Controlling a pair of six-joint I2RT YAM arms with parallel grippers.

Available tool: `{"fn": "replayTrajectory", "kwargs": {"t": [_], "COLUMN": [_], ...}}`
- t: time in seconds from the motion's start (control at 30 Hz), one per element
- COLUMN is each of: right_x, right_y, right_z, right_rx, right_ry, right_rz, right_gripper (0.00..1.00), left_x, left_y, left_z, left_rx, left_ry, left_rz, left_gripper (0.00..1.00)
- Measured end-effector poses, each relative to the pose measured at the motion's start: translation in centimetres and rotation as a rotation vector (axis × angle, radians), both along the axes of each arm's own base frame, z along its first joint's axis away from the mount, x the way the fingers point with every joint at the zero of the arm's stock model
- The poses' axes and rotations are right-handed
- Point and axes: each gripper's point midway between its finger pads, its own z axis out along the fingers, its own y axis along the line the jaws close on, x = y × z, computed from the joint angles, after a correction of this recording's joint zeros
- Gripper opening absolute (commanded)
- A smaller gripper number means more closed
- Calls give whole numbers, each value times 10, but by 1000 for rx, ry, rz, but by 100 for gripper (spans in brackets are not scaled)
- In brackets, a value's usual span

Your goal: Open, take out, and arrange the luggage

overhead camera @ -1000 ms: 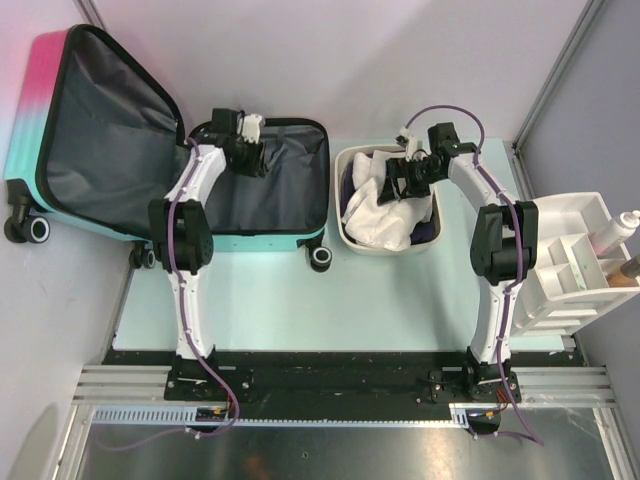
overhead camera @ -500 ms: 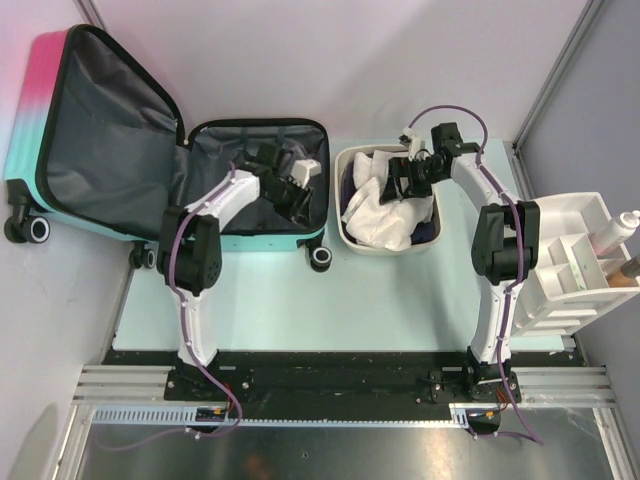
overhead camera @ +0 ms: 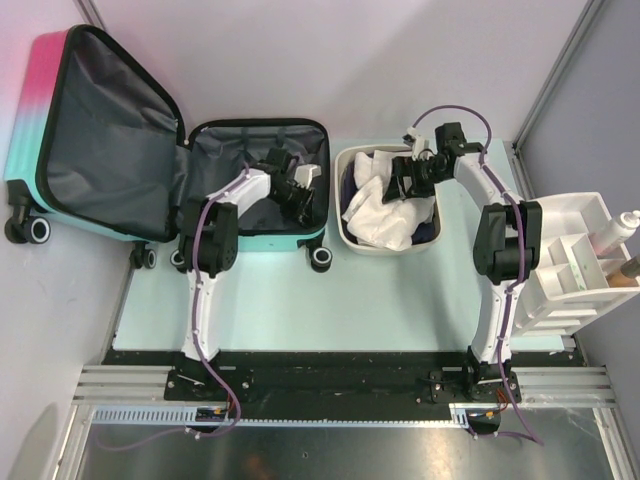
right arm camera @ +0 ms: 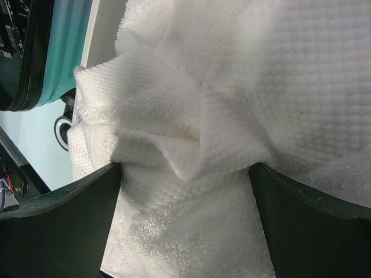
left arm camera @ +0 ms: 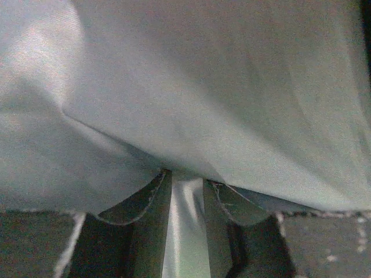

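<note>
In the overhead view the luggage (overhead camera: 120, 140) was seen unzipped and spread open at ten o'clock on the table (overhead camera: 330, 300). Its lid was propped up toward nine o'clock and its base lay flat toward the centre, so the opening step was judged done. Just beside the base, at its three o'clock, a white tub (overhead camera: 337, 195) was heaped with a white towel (overhead camera: 380, 215). From this, some of the taking out was judged to be under way.

The left gripper (overhead camera: 297, 192) was lowered into the base near its three o'clock wall. Its jaws were drawn narrow, with a strip of grey fabric (left arm camera: 203, 87) showing between them, not pinched. The right gripper (overhead camera: 408, 180) was held over the tub at one o'clock, its jaws spread wide on either side of a towel fold, with nothing clamped. Arranging was judged largely left to do. The white organiser (overhead camera: 575, 260) at three o'clock was reached by neither arm.

Whether the grey fabric was the lining or a packed garment could not be told, as the left wrist view was filled with cloth. The floor of the base under the left arm was hidden, as was whatever lay beneath the towel. The organiser was cut off by the frame edge.
</note>
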Motion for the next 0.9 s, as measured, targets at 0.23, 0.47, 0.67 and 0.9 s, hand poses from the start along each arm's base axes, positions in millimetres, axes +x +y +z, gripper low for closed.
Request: {"fn": "replayTrajectory", "kwargs": {"t": [0.23, 0.47, 0.67, 0.9], "right_x": [1, 1, 0, 7], "right_y": [-4, -4, -2, -2], "right_z": [-2, -2, 1, 27], "right_rx": [7, 7, 0, -30], "right_ry": [6, -5, -16, -111], "right_rz": [-12, -12, -8, -27], "right_gripper": [98, 98, 99, 100], "left_x": [36, 101, 135, 111], "left_y": [7, 30, 61, 104], "left_z": [8, 40, 63, 101], "left_rx": [40, 116, 128, 81], "left_ry": [-20, -223, -347, -341], "left_rz": [77, 160, 224, 275], "left_gripper": [62, 66, 67, 69]}}
